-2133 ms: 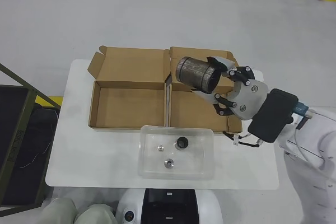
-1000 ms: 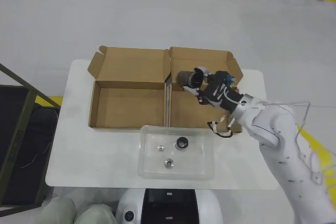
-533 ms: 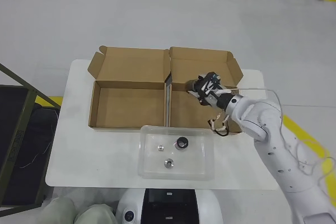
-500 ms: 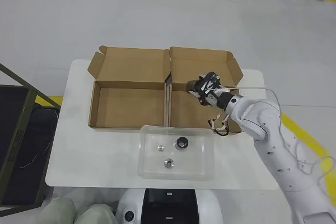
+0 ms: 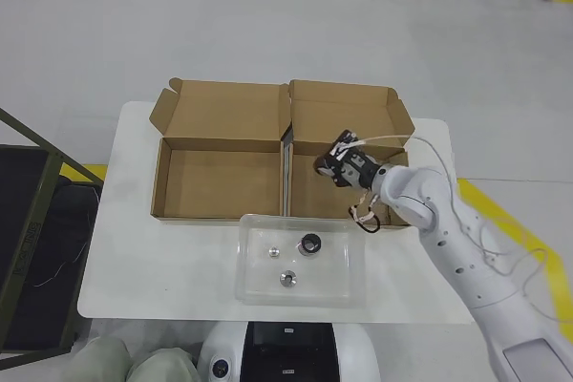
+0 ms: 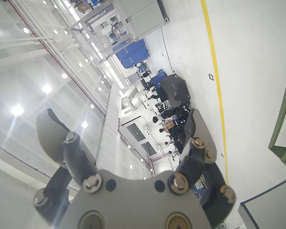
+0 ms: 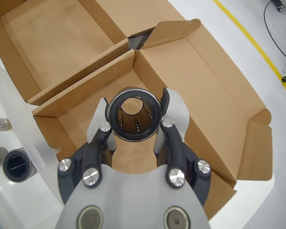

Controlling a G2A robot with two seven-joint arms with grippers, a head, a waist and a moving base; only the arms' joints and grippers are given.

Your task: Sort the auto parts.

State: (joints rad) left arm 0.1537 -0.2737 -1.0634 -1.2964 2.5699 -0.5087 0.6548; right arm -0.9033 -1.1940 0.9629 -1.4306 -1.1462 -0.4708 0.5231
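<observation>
R gripper (image 7: 134, 103) was clamped on a linear bearing (image 7: 130, 135), hanging over the right cardboard box (image 5: 310, 196). Box looked empty, so barely started imo: another bearing (image 5: 310, 244) + 2 small metal bits (image 5: 287, 279) sat in the clear tray (image 5: 339, 286).

Right hand (image 7: 134, 104) clenched — left hand (image 6: 120, 117) splayed.

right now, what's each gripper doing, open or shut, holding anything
Left gripper: open, holding nothing.
Right gripper: shut on a cylindrical bearing, over the right cardboard box.
</observation>
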